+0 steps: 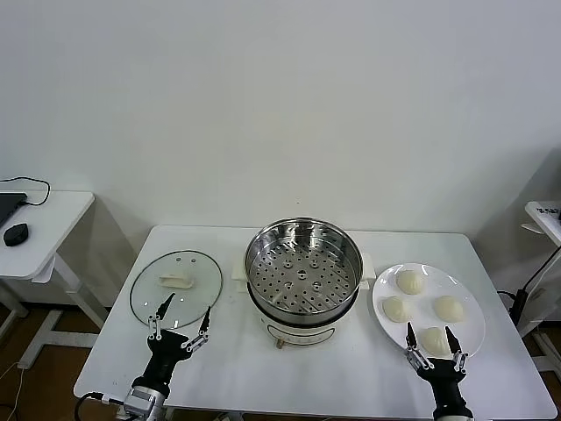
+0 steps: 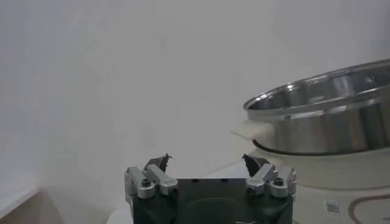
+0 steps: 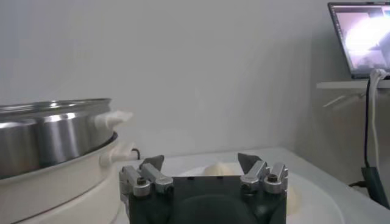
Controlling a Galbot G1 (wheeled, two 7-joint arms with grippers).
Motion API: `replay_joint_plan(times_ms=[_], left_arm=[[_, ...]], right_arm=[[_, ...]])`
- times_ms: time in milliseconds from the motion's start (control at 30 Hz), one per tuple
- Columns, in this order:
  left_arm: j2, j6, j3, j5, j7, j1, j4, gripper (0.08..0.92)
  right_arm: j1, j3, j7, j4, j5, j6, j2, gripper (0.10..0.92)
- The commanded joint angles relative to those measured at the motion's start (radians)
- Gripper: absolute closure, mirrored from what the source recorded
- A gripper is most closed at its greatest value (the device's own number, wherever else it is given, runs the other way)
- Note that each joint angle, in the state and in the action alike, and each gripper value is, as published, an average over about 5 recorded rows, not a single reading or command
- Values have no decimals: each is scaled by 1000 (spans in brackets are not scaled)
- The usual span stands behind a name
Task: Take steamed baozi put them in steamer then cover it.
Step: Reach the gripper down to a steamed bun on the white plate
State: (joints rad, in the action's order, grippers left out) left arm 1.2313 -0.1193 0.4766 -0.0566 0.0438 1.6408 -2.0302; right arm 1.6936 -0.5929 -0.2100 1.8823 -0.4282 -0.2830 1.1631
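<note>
Several cream-white baozi (image 1: 409,281) lie on a white plate (image 1: 469,303) at the table's right. The shiny steel steamer (image 1: 303,267) sits empty on its white pot base in the middle; it also shows in the left wrist view (image 2: 323,119) and the right wrist view (image 3: 49,137). The glass cover (image 1: 176,286) with its cream handle lies flat on the table at the left. My left gripper (image 1: 179,326) is open at the cover's near edge. My right gripper (image 1: 435,343) is open over the plate's near edge, by the nearest baozi (image 1: 435,338). One baozi (image 3: 214,168) shows beyond the right jaws.
A side table with a black mouse (image 1: 15,233) stands at the far left. Another small table (image 1: 545,217) stands at the far right. A laptop screen (image 3: 359,38) on a shelf shows in the right wrist view. The white table (image 1: 237,368) fronts a plain wall.
</note>
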Motion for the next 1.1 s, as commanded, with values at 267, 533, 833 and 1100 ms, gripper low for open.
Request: replay_joint_plan(times_ms=[267,533,833,1100], left_arm=[[3,-1,-13,3,3,23,-98,177],[10,-4,-22,0,2,32,-116,177],[15,-7,-31,-1,3,34,-117,177],[23,-7,-38,-4,4,38,-127,177]], right_arm=[[-503,62,-93,-235,-171,299,-258,203],[-847,310,133,-525,-250,336,-438,203],[-1201,680,871,-794,-111,372,-633,203],[-1574,1028,1359,-1003,169,283,-624,203]])
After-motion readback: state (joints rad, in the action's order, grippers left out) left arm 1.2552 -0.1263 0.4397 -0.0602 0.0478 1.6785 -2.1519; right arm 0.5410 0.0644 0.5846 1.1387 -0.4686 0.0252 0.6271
